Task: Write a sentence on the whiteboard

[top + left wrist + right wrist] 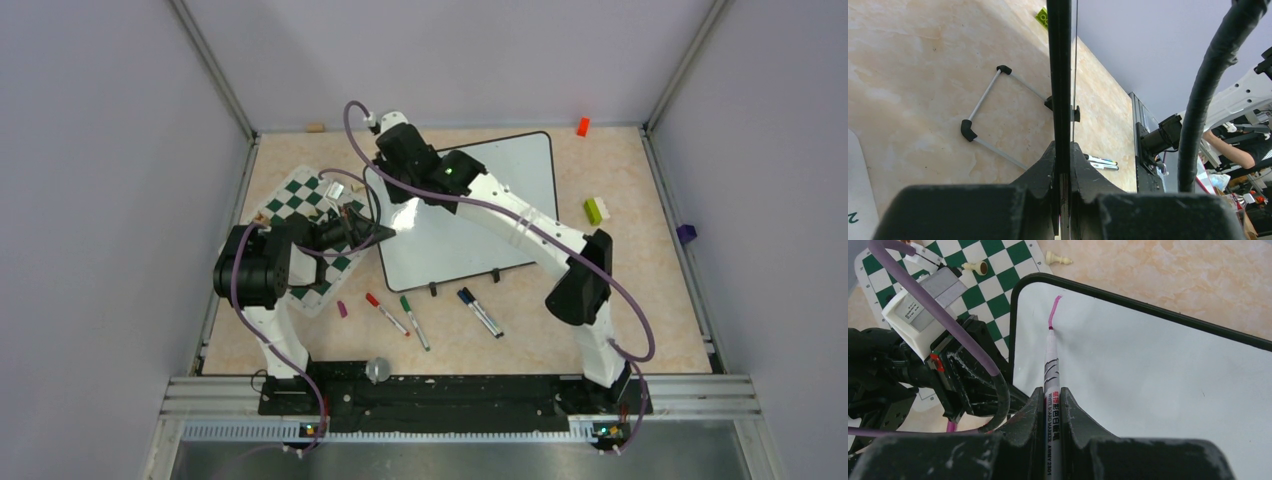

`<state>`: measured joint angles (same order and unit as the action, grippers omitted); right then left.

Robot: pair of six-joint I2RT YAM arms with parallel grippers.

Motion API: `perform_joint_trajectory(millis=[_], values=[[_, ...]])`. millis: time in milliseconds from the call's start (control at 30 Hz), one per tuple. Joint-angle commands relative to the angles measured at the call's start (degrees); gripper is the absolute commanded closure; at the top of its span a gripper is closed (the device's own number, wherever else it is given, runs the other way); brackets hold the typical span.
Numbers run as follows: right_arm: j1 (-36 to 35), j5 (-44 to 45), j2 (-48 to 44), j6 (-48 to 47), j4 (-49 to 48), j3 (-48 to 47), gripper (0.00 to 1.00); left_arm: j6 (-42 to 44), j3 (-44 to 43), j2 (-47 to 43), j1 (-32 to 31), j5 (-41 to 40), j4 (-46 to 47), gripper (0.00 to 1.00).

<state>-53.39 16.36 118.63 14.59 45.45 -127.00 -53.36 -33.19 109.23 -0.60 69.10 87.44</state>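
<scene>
The whiteboard (480, 215) lies tilted on the table, glossy white in a thin black frame (1128, 302). My left gripper (385, 232) is shut on its left edge. In the left wrist view that edge (1060, 60) runs straight up from between the fingers (1062, 150). My right gripper (1052, 392) is shut on a white whiteboard marker (1051, 360). Its tip touches the board near the top left corner. The only writing from the sentence is one short purple-pink stroke (1054, 310) leading away from the tip. In the top view the right wrist (400, 150) covers that corner.
A green-and-white chess mat (305, 200) lies left of the board, with pale chess pieces (974, 266) on and near it. Red (385, 312), green (413, 320) and dark (480, 312) markers and a purple cap (342, 309) lie in front. Small blocks (595, 210) sit to the right.
</scene>
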Motion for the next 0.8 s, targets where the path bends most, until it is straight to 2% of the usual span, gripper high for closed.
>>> perform_joint_trajectory(millis=[0, 267, 567, 767], values=[[0.7, 0.0, -2.6, 1.0, 0.2, 2.1, 1.0, 2.6, 0.8, -1.9, -0.2, 3.6, 5.4, 1.0], [0.8, -1.2, -4.4, 2.1, 0.3, 5.6, 1.0, 2.6, 0.7, -1.7, -0.2, 3.6, 5.4, 1.0], [1.4, -4.1, -3.5, 2.8, 0.1, -2.2, 1.0, 2.6, 0.8, -1.8, -0.3, 3.6, 5.4, 1.0], [1.6, -4.5, -3.6, 1.9, -1.7, -3.3, 1.0, 2.5, 0.6, -1.7, -0.2, 3.6, 5.3, 1.0]])
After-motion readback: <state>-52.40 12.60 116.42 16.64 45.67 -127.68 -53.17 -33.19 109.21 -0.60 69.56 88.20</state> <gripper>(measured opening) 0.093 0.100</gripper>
